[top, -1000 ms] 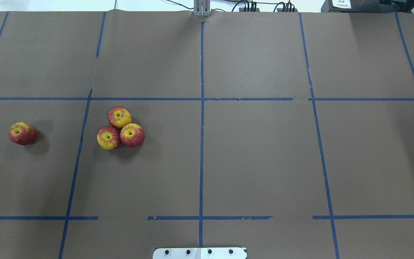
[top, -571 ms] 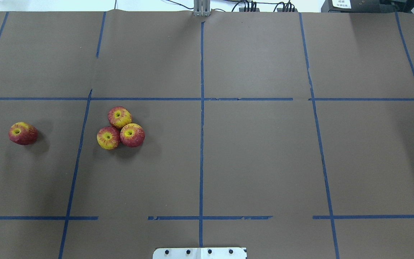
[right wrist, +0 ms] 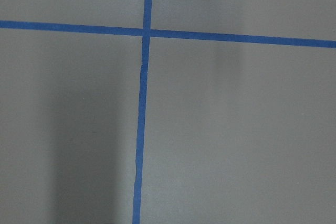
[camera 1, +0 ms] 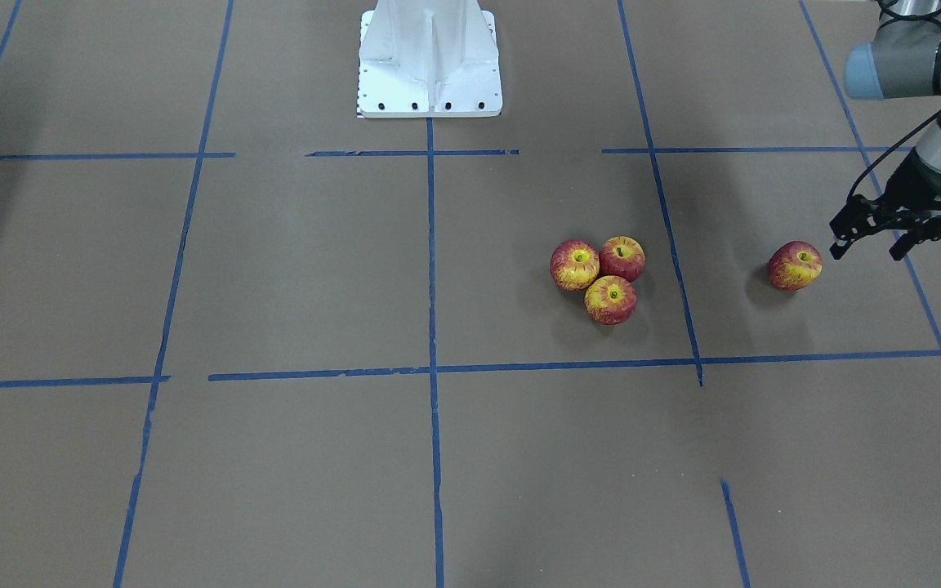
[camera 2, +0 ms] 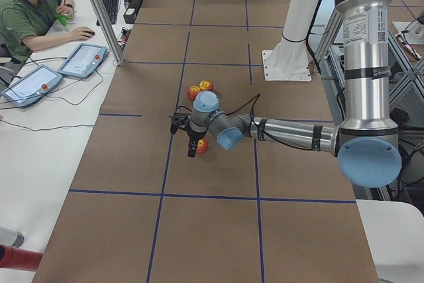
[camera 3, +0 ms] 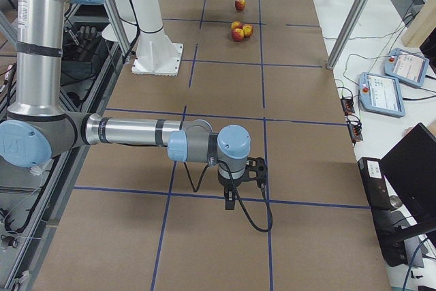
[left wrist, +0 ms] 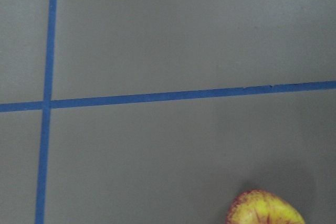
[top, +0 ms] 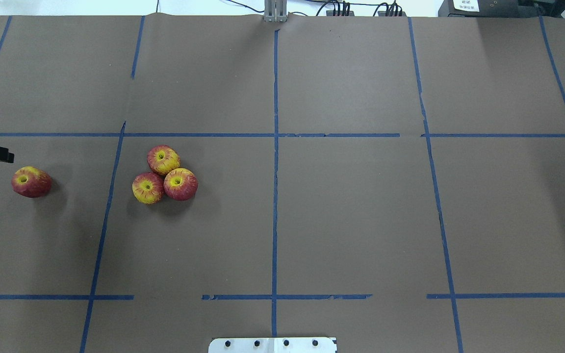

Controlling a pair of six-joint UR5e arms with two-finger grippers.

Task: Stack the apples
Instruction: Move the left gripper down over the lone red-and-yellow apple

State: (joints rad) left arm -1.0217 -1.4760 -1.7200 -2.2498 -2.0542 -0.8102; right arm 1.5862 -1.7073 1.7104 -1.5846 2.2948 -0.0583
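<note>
The lone apple lies tilted on the brown counter. It is well apart from the three apples, which sit touching one another in a tight cluster, stems up, on the other side of a blue tape line. None is stacked yet. They look smooth, hard-skinned and probably light, so I judge they will roll readily and slip out of a pinch set too high or too low. The sound hold is from above, across the widest girth and clear of the stem. The hollow where the three meet looks the natural seat for a fourth. The left hand hangs just beside the lone apple, its fingers spread wide with nothing between them. The right hand hovers over bare counter far from the fruit; it is spread wide.
</note>
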